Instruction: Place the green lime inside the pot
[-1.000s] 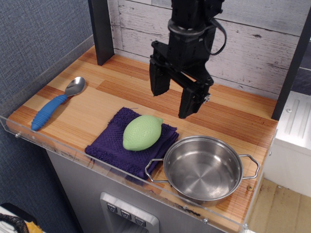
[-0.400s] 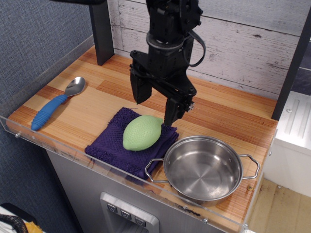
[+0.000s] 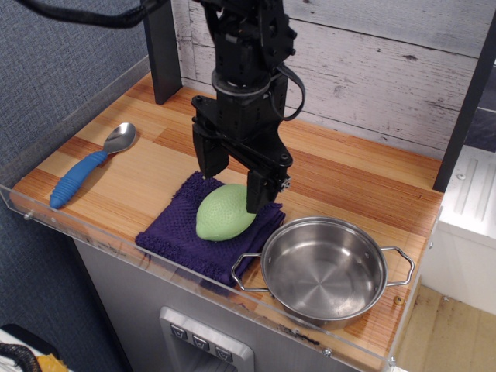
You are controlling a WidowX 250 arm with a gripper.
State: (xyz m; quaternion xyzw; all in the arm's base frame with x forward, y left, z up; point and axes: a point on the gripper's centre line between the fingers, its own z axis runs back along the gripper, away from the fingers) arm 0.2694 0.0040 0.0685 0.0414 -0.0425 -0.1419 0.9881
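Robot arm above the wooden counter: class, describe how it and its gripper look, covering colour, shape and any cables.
The arm is matte black and blocky, built of stacked angular housings. A black cable loops along its right side. The gripper ends in two broad, flat black fingers. No markings can be made out.

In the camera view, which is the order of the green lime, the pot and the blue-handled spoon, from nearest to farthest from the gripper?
1. The green lime, directly under the open gripper, on the purple cloth.
2. The pot, toward the front right of the counter.
3. The blue-handled spoon, far to the left edge.
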